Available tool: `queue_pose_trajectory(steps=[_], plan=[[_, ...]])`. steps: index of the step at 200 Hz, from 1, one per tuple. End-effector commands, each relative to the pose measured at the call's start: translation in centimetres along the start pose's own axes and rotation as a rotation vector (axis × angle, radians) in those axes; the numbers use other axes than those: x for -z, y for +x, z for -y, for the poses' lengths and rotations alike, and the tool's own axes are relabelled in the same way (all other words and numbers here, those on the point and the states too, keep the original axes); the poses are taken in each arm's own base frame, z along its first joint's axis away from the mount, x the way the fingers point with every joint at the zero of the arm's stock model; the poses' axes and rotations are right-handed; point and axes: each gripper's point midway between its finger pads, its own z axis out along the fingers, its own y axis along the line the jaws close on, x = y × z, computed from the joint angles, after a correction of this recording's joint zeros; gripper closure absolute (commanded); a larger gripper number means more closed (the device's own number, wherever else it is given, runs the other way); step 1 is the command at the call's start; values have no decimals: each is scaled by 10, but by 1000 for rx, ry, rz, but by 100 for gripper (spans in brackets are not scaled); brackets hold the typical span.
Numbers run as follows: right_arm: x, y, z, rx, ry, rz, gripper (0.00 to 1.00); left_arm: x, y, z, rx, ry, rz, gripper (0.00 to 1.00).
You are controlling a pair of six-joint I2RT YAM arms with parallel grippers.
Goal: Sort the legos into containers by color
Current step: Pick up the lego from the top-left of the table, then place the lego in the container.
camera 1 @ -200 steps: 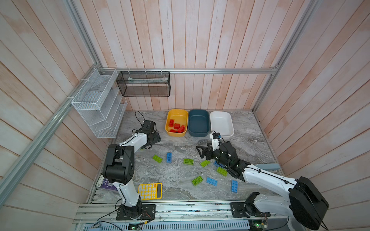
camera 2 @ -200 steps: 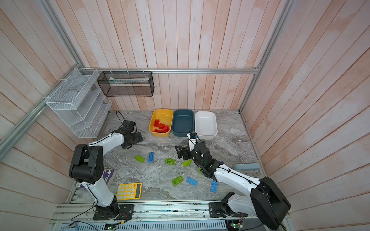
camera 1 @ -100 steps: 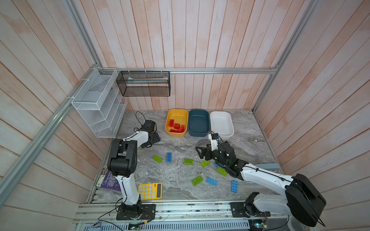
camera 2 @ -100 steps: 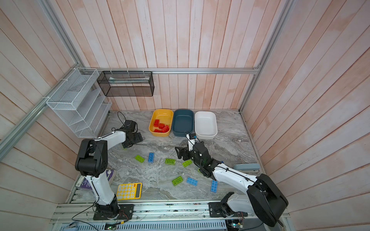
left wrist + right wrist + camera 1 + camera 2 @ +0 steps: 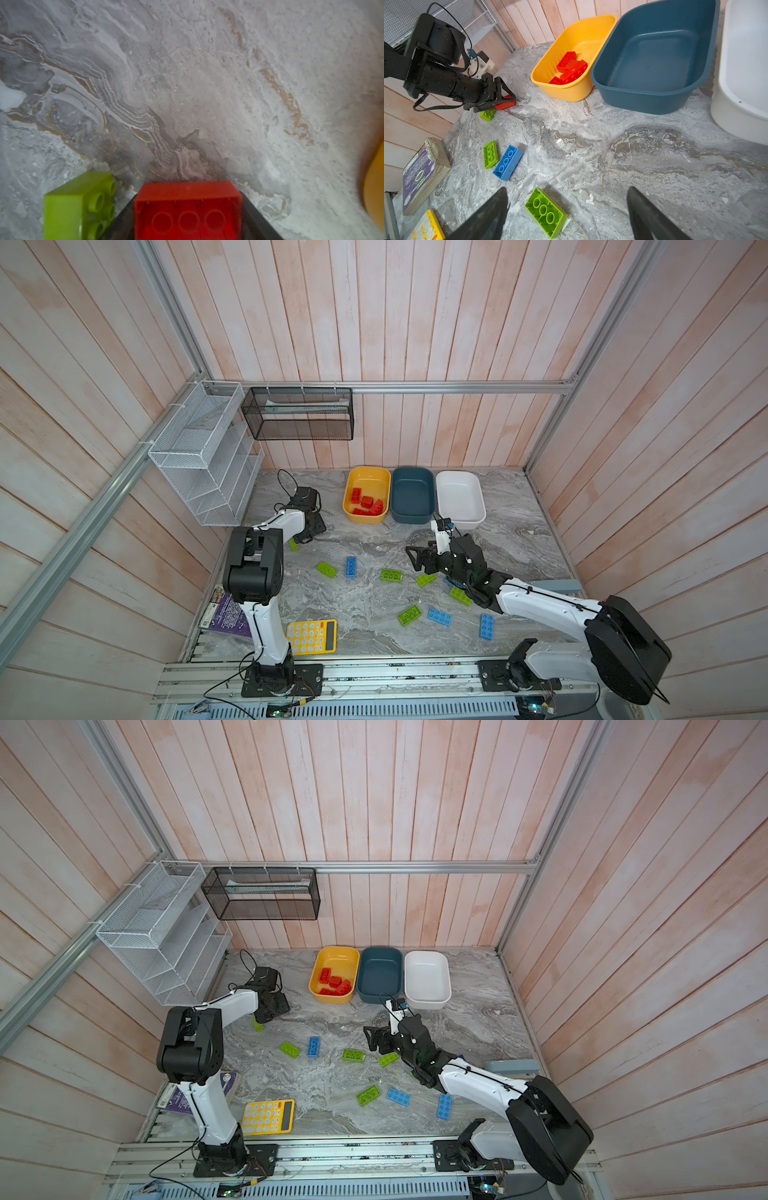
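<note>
Near the yellow tub [image 5: 571, 92] of reds [image 5: 572, 68], the left gripper [image 5: 505, 101] clamps a red lego [image 5: 188, 209], likely bound there; the right gripper [image 5: 567, 193] stands open.

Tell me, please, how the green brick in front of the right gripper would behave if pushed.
The green brick looks like hard plastic, so it should stay stiff. Lying flat on the marble table, it would probably slide, not roll. Glossy sides might slip in the right gripper.
</note>
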Motion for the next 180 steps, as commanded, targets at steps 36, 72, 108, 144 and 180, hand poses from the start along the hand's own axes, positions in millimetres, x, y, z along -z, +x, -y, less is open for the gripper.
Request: queue_pose_trajectory(steps=[36, 72, 108, 144, 180], plan=[[0, -3, 2, -1, 15, 20, 11, 44, -33, 36, -75, 81, 104, 41], [0, -2, 2, -2, 17, 21, 11, 77, -54, 84, -153, 157, 159, 41], [1, -3, 3, -2, 24, 26, 11, 91, -62, 139, -228, 229, 170, 41], [1, -3, 4, -2, 27, 28, 11, 86, -64, 183, -271, 280, 161, 41], [1, -2, 4, -3, 27, 27, 11, 69, -62, 214, -303, 301, 129, 41]])
